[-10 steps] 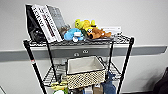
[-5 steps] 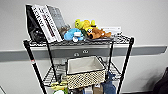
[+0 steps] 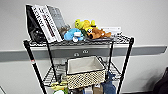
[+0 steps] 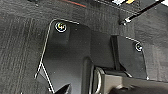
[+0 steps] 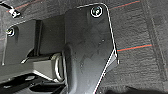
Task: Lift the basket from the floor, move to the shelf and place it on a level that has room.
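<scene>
Two wire tiers of the shelf are showing in the head view, and the basket is sitting on the level second from the top, under the top tier. It is standing upright between the black posts, its off-white lining facing up and its patterned beige side facing the camera, reaching out to the tier's front edge. On the top tier, books are leaning against one another at the left, and plush toys are lying beside them: a blue one, a yellow one and a brown one. A blue plush is hanging at the front right post below the basket, and something yellow is poking out at the lower left. A pale wall with a grey rail is running behind the rack.

Both wrist views are looking down on the floor, dark striped carpet with thin red lines. Whether either arm's jaws are open or closed, I cannot tell.
</scene>
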Tool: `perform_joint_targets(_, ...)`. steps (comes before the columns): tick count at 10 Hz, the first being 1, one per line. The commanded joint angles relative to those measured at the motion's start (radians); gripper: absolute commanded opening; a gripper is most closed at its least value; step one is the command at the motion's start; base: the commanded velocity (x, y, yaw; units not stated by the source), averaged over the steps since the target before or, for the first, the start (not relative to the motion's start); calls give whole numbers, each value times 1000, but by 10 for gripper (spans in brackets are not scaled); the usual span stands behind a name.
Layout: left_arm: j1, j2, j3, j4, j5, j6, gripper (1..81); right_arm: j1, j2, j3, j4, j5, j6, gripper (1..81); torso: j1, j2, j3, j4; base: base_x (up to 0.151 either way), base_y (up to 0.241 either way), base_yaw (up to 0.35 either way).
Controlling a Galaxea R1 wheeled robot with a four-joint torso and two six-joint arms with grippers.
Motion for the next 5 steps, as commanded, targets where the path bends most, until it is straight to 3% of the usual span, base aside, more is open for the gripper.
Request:
perform_joint_targets(1,-35,94,-175,16,72,3,811,31,63,-69,-30,-49,-22,811,1,0,0,0,0,0,0)
perform_joint_targets(3,-35,135,-281,9,72,2,811,24,82,-66,-27,-49,-60,811,1,0,0,0,0,0,0)
perform_joint_targets(5,-35,148,-293,9,102,2,811,23,94,-64,-27,-49,-68,811,1,0,0,0,0,0,0)
